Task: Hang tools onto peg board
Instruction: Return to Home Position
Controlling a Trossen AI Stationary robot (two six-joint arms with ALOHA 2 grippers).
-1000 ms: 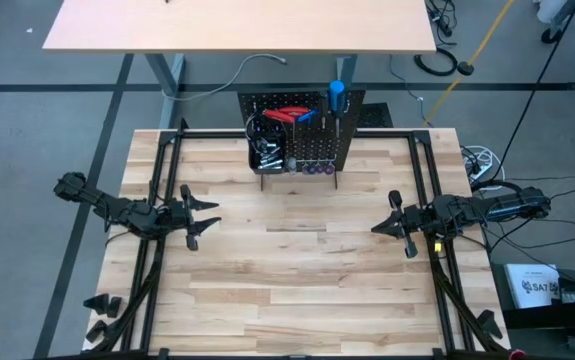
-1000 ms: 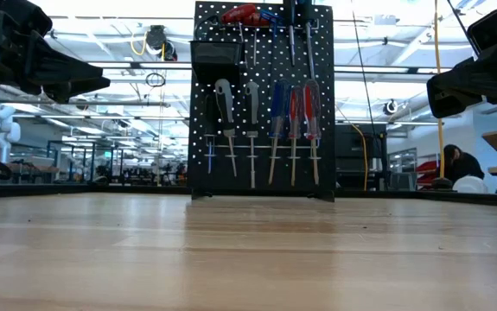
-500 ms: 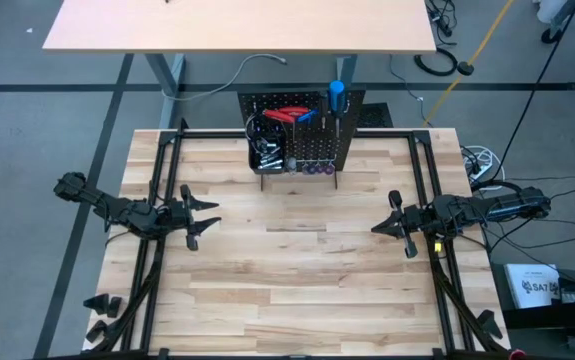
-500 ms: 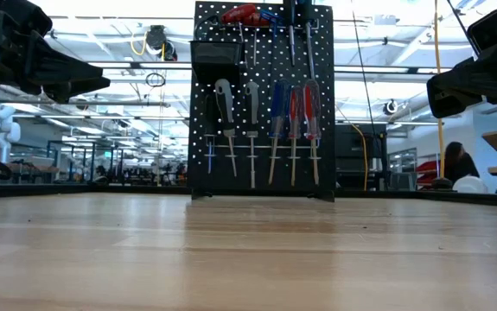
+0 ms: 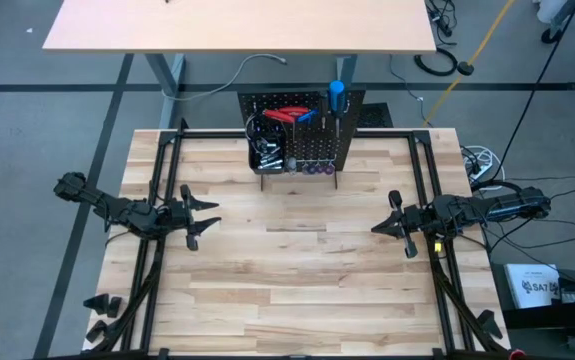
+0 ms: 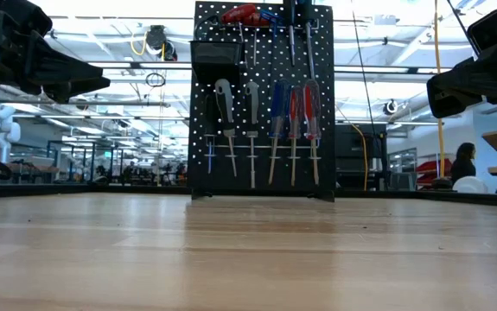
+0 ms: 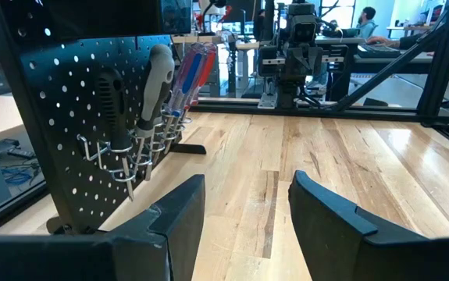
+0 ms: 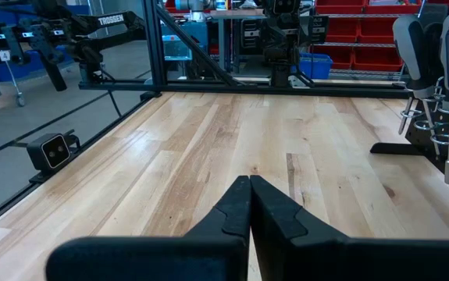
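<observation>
Table: the pale wooden table [image 5: 297,290] filled the lower two thirds of the high view, edged by black rails.
Peg board: the peg board [image 6: 324,164], a black perforated panel, stood upright on its stand at the centre of the low view. In the high view it sat at top centre of the tabletop, on the far edge, well apart from both grippers.
Left gripper: the left gripper [image 5: 210,215] hung over the left middle of the high view and pointed toward the table's centre. In the left wrist view its two fingers were part open, with only bare wood showing between them.
Right gripper: the right gripper [image 5: 377,228] hung over the right middle of the high view, facing the left one across the table. In the right wrist view its fingers met tip to tip and gripped nothing.
Tools: the tools [image 6: 283,121] hung on the board's hooks in a row at mid-height. Blue and red handles were right of centre, grey and black ones left of centre.
Black bin: the black bin [image 6: 216,56] was fixed to the board's upper left in the low view. Seen from above, its contents were small silver metal parts.
Pliers: the red-handled pliers [image 6: 241,14] hung at the board's top edge.
Blue screwdriver: the blue-handled screwdriver [image 5: 336,95] stood at the board's upper right in the high view.
Background: a person [image 6: 464,160] showed small at the right edge of the low view.
</observation>
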